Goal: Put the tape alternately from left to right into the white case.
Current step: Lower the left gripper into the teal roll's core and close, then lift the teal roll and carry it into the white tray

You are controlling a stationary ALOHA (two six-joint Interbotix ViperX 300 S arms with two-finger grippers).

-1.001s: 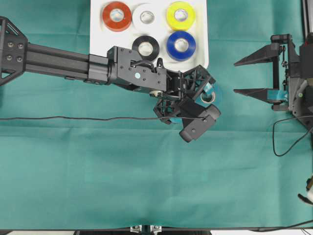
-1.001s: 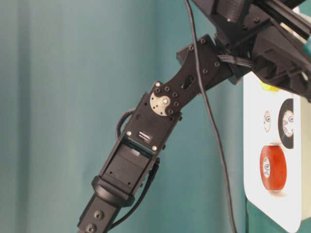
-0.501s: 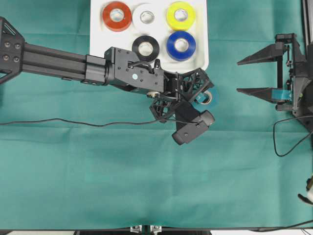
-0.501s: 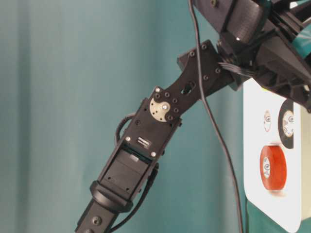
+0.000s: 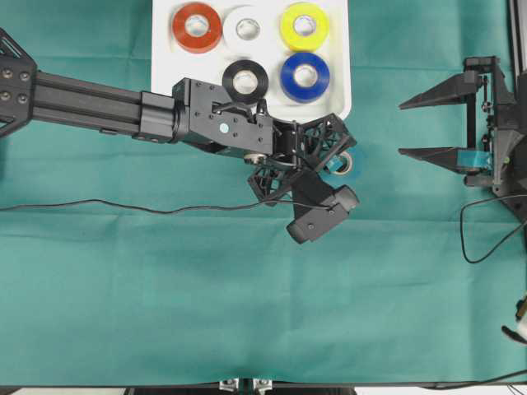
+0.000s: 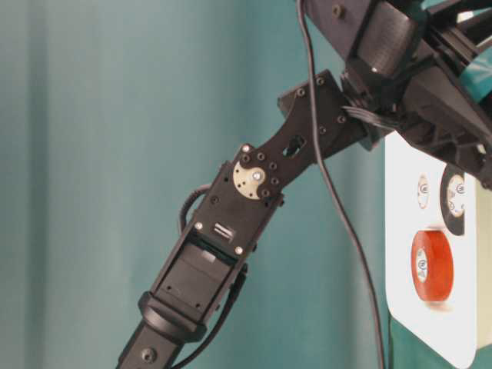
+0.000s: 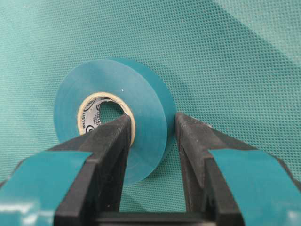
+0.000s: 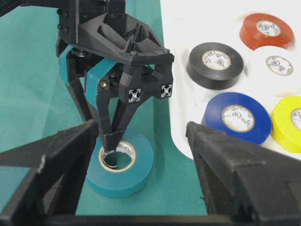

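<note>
A teal tape roll sits just below the white case's lower right corner, close to the green cloth. My left gripper is shut on its wall, with one finger in the core hole and the other outside the rim. The same roll shows in the right wrist view under the left gripper. The case holds red, white, yellow, black and blue rolls. My right gripper stands open and empty at the right, facing the roll.
The left arm reaches across the cloth from the left, its wrist camera hanging below the gripper. A thin black cable runs over the cloth beneath it. The case's edge shows at the right of the table-level view.
The left gripper's jaws have closed on the teal roll and shifted slightly sideways. The right gripper drew back a little to the right, then held still.
</note>
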